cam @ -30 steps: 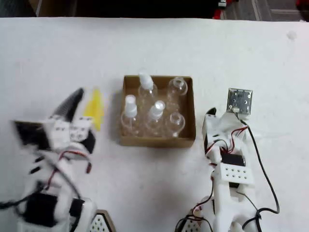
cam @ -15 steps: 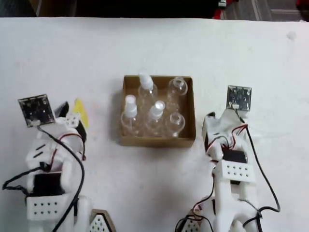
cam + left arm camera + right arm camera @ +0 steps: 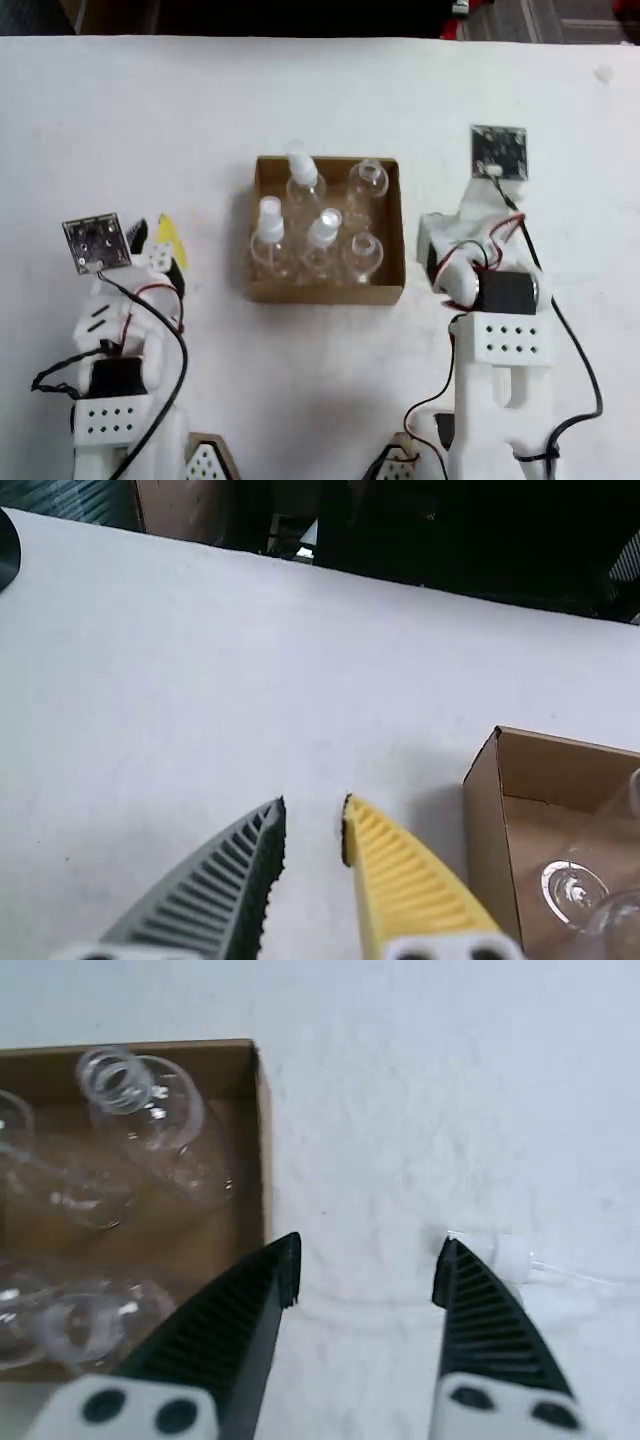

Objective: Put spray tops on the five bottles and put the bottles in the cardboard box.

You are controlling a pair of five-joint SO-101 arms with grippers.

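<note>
box (image 3: 262,230): it is placed in the middle of the tabletop (image 3: 300,90), between the two arms.
bottles (image 3: 325,235): all five are found inside the box.
capped bottles (image 3: 271,225): three are fitted with white spray tops. One is seen at the far wall of the box and two are nearer to the arms.
open bottles (image 3: 368,182): two are left without tops, with the necks bare. Both are kept on the side of the box that is turned to the right arm.
loose tops (image 3: 505,1252): two white spray tops with thin tubes are laid on the tabletop outside the box. They are partly hidden behind one finger of the right claw.
left claw (image 3: 313,825): only a narrow gap is kept between the grey finger (image 3: 240,880) and the yellow finger (image 3: 400,890), and nothing is held. It is pointed low over the bare tabletop, beside the box but apart from it.
right claw (image 3: 368,1255): it is spread wide and nothing is gripped. One of the black fingers (image 3: 230,1330) is seen by the box wall, and the other is just beside the loose tops.
</note>
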